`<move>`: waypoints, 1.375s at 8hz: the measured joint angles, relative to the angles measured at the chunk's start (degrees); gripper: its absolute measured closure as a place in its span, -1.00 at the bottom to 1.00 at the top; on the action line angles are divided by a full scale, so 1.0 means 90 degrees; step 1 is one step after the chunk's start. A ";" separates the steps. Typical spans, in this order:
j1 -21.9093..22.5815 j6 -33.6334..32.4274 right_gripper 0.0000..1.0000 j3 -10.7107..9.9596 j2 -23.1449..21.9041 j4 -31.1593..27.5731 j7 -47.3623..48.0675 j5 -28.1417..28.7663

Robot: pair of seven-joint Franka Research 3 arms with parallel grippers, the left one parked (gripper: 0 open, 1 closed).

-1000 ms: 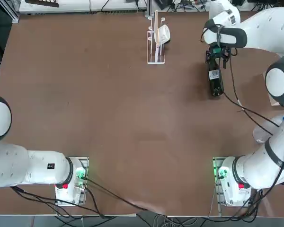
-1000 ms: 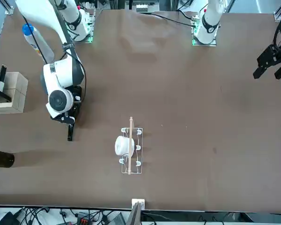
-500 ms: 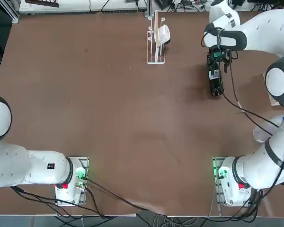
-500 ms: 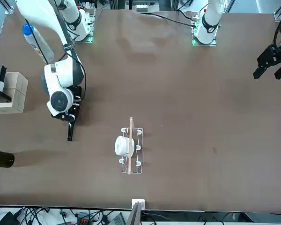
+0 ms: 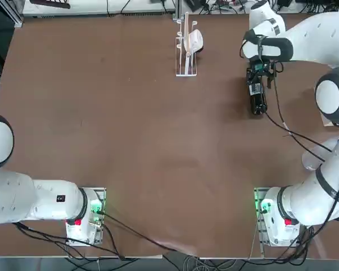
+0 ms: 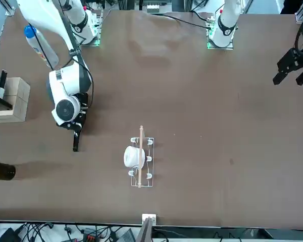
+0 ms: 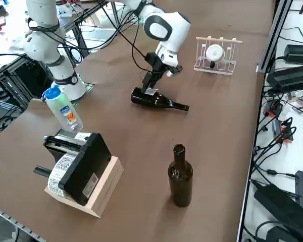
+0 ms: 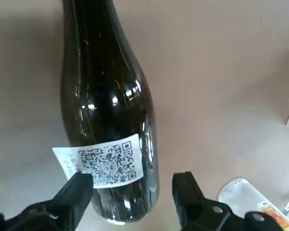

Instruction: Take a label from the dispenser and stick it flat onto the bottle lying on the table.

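The dark bottle (image 8: 106, 110) lies on the table, also seen as the bottle (image 5: 257, 100) and the bottle (image 7: 159, 101). The white label (image 8: 102, 162) with dark print sits across the bottle's body near its base. One edge of the label pokes out past the glass. My right gripper (image 8: 132, 190) hovers over that labelled end, open, with nothing between its fingers (image 8: 78, 191). In the top view the right gripper (image 5: 256, 76) is over the bottle's far half. The dispenser (image 5: 186, 48), a clear frame with a white roll, stands at the far middle of the table.
An upright dark bottle (image 7: 180, 176), a clear bottle with a blue cap (image 7: 63, 108) and a black printer on a wooden block (image 7: 78, 169) stand near the table's right edge. Cables (image 5: 288, 132) trail from the right arm across the table beside the lying bottle.
My right wrist has shifted slightly over the bottle. Its fingers have stayed open, and the bottle and dispenser have not moved.
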 joint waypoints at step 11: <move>0.0001 0.0130 -1.00 -0.0003 0.0244 0.0001 0.0000 0.0000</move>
